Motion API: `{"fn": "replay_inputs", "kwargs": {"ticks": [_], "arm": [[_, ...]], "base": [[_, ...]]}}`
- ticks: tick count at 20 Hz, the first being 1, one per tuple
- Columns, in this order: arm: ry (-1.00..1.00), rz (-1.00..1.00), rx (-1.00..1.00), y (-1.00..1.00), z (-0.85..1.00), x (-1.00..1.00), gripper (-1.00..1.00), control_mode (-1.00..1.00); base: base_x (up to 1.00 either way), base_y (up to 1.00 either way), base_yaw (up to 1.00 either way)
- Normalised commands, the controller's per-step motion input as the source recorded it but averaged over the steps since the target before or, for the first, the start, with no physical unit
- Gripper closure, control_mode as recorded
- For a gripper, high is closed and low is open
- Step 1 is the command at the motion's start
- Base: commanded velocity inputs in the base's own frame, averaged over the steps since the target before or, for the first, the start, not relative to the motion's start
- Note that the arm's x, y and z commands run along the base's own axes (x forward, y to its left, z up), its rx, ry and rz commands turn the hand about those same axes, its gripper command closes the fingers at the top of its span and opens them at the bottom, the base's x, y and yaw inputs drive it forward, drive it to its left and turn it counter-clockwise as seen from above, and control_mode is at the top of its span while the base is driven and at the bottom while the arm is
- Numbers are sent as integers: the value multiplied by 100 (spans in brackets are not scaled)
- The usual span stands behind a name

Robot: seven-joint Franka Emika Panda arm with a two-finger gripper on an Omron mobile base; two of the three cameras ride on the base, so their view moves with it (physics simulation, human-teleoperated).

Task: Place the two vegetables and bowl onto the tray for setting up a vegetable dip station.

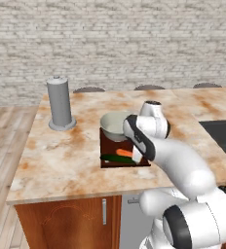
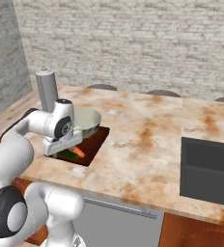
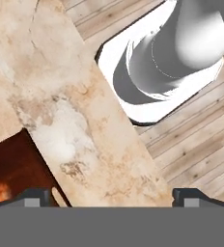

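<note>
Two vegetables, bowl, on tray

Orange carrot and pale grey-green bowl on reddish-brown tray; mottled beige-and-rust marble counter

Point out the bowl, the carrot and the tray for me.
bowl point(image 1: 113, 124), left base view, on its outer side wall.
carrot point(image 1: 124, 153), left base view, on its orange middle.
tray point(image 2: 95, 138), right base view, on bare wood near its right edge.
</note>
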Motion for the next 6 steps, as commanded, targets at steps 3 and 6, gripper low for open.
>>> {"fn": "replay_inputs", "kwargs": {"ticks": [3, 6], "arm": [[0, -41, 1, 0, 11, -50, -100, -100], [0, -45, 0, 1, 10, -49, -100, -100]], "base": [[0, 0, 0], [0, 0, 0]]}}
